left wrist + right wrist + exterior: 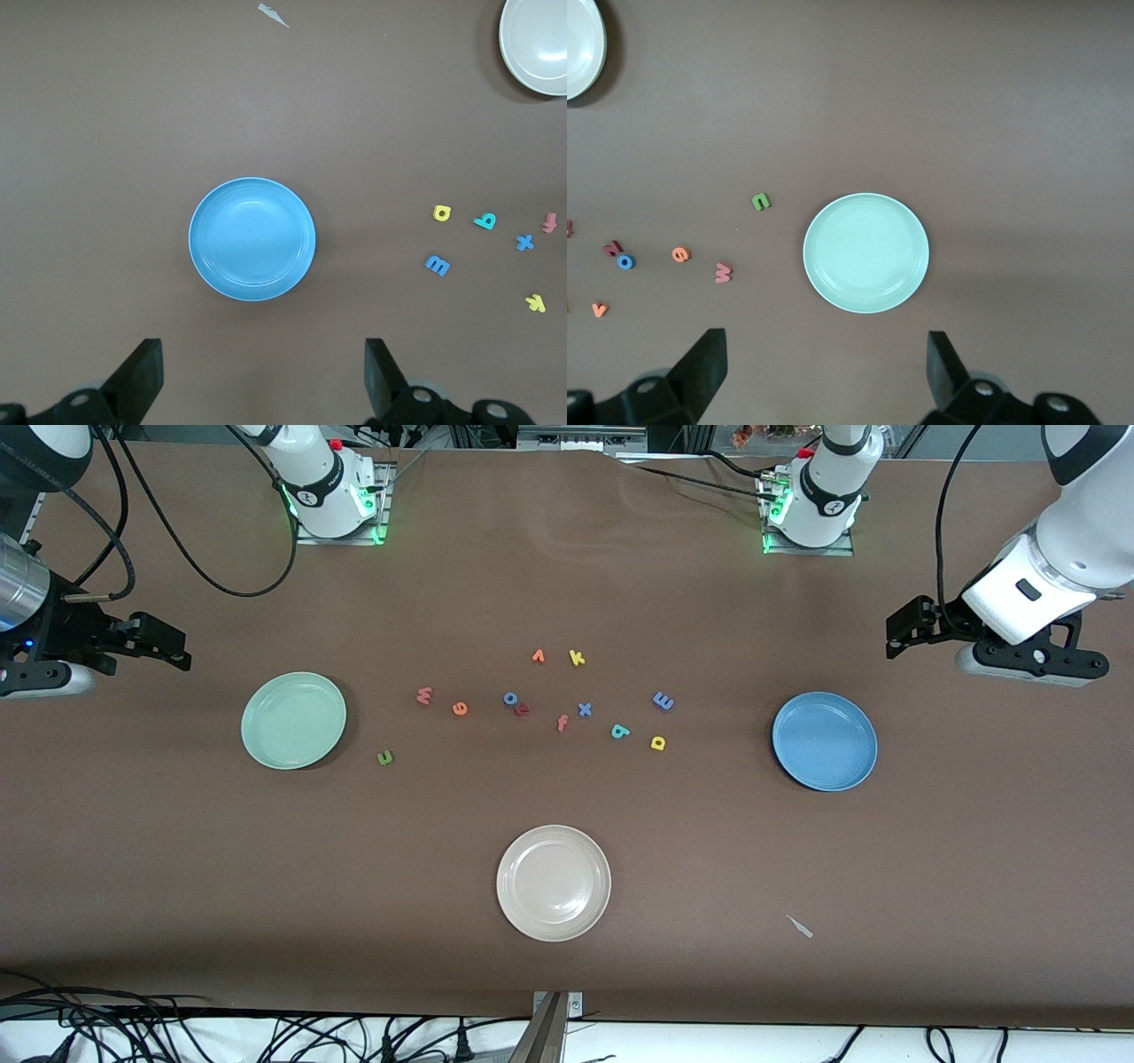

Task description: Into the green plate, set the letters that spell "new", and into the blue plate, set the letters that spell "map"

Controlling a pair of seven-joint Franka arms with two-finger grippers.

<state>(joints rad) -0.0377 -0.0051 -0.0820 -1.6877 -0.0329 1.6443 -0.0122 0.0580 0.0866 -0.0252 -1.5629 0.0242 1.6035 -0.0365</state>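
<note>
The green plate lies empty toward the right arm's end, the blue plate empty toward the left arm's end. Between them lie the olive "n", salmon "w", orange "e", periwinkle "m", teal "a" and yellow "p". My left gripper hangs open over bare table beside the blue plate. My right gripper hangs open beside the green plate. Both hold nothing.
Other letters lie in the middle: orange "v", yellow "k", blue "o", red "z", salmon "f", blue "x". A beige-white plate sits nearer the front camera. A small white scrap lies near it.
</note>
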